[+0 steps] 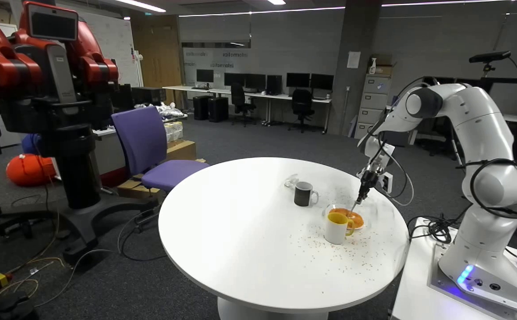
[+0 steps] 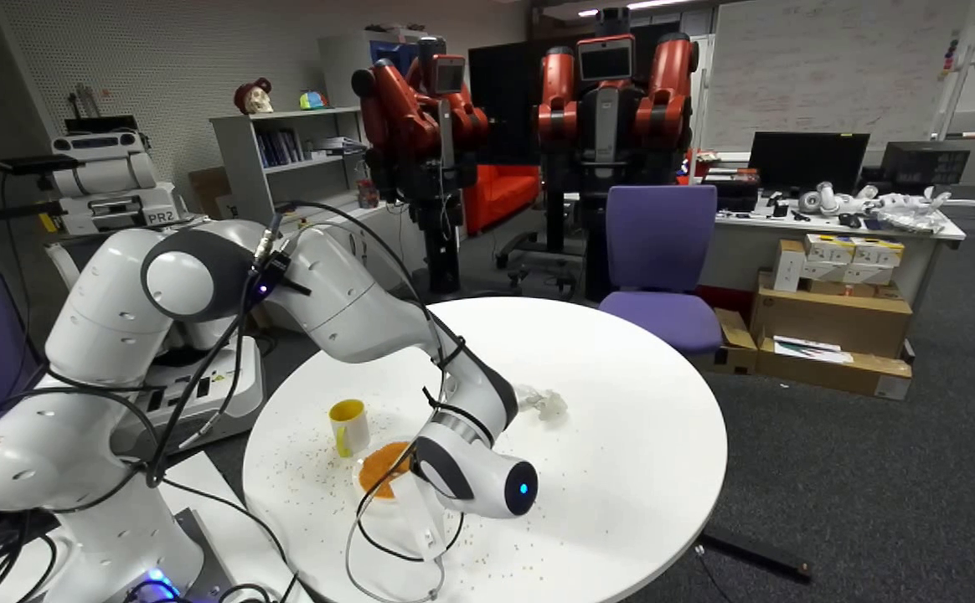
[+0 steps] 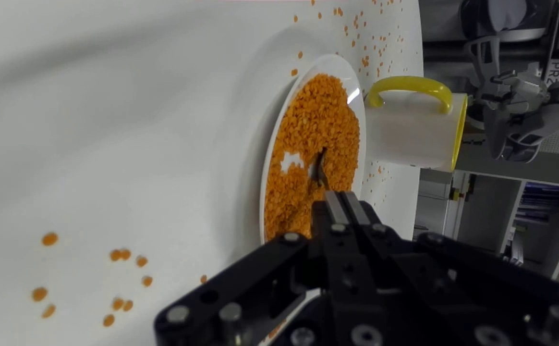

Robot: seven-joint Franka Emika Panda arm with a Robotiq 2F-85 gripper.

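Presently, I am pinching a metal spoon (image 3: 322,172) between my tightly drawn-together jaws; its far end is resting among orange lentils (image 3: 322,115) on a white plate (image 3: 330,63), and a yellow-handled mug (image 3: 402,129) is standing just beside the plate on the worktop (image 1: 240,222).

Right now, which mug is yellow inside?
The white mug beside the plate: its handle is yellow too. The dark mug shows no yellow.

Yellow-lined mug (image 2: 351,431): ten o'clock from orange grains (image 2: 382,469)
Crumpled plastic (image 2: 546,405): table's (image 2: 630,469) two o'clock
Purple chair (image 2: 660,243): beyond, one-thirty
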